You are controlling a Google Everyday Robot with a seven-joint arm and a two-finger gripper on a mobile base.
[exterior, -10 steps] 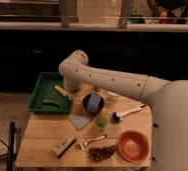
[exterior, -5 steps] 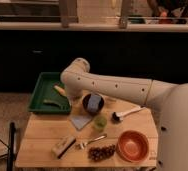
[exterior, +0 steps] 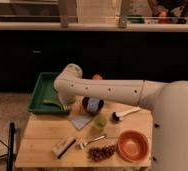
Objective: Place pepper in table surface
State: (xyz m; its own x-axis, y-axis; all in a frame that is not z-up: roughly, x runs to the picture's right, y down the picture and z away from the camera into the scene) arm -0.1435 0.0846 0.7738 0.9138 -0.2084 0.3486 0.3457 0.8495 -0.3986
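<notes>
Pepper (exterior: 50, 103) lies lengthwise along the green tray's (exterior: 35, 95) near wall, not yet on the table surface (exterior: 42, 137); gripper (exterior: 63, 103) hangs over the tray's near right corner, just beside the pepper's end, its hold impossible to tell.

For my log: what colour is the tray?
The tray is dark green, camera view; gripper above it.
</notes>
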